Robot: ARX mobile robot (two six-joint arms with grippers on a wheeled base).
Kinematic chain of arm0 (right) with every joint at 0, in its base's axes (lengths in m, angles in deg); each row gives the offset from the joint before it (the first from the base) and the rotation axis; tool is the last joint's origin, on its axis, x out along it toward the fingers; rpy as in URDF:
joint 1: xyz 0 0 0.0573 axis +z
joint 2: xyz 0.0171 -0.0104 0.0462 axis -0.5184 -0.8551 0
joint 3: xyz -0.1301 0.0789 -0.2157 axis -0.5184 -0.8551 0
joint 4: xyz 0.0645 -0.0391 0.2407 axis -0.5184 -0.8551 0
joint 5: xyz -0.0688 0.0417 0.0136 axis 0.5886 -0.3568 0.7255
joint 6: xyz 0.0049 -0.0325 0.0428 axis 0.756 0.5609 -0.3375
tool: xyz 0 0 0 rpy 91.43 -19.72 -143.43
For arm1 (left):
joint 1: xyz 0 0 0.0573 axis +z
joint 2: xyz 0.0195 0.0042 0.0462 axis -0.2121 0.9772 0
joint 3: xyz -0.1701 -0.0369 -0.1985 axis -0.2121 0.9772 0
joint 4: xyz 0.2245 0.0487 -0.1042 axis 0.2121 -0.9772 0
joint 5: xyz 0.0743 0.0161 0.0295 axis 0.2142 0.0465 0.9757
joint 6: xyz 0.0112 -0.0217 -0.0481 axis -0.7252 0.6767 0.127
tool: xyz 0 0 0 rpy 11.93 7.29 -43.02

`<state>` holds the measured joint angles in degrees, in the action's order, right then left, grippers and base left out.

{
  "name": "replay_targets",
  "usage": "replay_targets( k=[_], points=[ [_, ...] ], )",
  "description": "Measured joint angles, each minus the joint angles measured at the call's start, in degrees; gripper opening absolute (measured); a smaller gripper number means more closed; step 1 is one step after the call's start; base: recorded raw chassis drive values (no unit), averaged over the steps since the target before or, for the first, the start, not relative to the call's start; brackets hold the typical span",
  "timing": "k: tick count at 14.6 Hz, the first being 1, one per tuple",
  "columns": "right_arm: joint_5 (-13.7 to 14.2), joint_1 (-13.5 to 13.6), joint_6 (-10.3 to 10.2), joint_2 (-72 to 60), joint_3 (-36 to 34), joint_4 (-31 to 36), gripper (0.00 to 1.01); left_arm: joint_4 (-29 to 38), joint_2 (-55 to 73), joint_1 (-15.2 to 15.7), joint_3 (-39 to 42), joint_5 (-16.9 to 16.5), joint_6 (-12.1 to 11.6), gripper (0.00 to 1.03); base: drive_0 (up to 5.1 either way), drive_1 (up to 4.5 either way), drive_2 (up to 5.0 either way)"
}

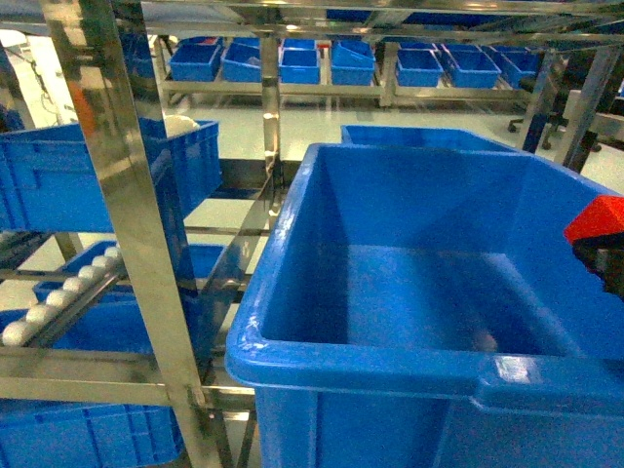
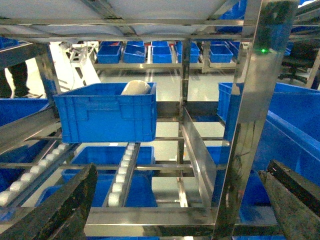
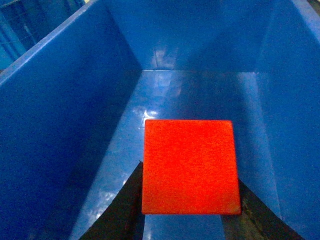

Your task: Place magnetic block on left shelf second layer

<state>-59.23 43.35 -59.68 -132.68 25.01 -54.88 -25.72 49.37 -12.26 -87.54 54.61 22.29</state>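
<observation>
The magnetic block [image 3: 189, 167], a flat-faced red cuboid, is held between the dark fingers of my right gripper [image 3: 189, 176], which is shut on it over the inside of a large blue crate [image 3: 60, 110]. In the head view the block [image 1: 595, 219] shows at the right edge, above that crate's right rim, with the right gripper [image 1: 606, 265] partly cut off. The left shelf [image 1: 127, 195] is a shiny steel rack; a tier with white roller rails [image 2: 122, 172] lies ahead of my left gripper [image 2: 177, 202], which is open and holds nothing.
A smaller blue crate [image 2: 105, 112] with a white object [image 2: 136, 87] in it sits on the left rack's upper rails. A square steel post [image 2: 245, 125] stands close on the right. More blue crates [image 1: 292, 60] line a far rack. The large crate's front rim [image 1: 390, 366] is close to me.
</observation>
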Motion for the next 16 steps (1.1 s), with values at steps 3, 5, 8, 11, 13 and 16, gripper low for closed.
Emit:
replay_targets(
  k=[3,5,8,11,13,16],
  points=[
    [1.5,0.3,-6.2,-8.0,5.9,0.1,0.33,0.0,0.0,0.0,0.0,0.0,0.0,0.98,0.0,0.0,0.0],
    [0.7,0.3,-10.9,-11.5,10.5,-1.8,0.33,0.0,0.0,0.0,0.0,0.0,0.0,0.98,0.0,0.0,0.0],
    [0.1,1.0,-14.9,-17.7,16.9,-4.0,0.33,0.0,0.0,0.0,0.0,0.0,0.0,0.98,0.0,0.0,0.0],
    [7.4,3.0,-10.0,-15.3,15.0,2.6,0.67,0.0,0.0,0.0,0.0,0.0,0.0,0.98,0.0,0.0,0.0],
    [13.4,5.1,1.7,-4.0,5.6,10.1,0.94,0.0,0.0,0.0,0.0,0.0,0.0,0.98,0.0,0.0,0.0],
    [14.8,5.5,10.2,7.7,-4.0,6.6,0.98,0.0,0.0,0.0,0.0,0.0,0.0,0.98,0.0,0.0,0.0]
  ],
)
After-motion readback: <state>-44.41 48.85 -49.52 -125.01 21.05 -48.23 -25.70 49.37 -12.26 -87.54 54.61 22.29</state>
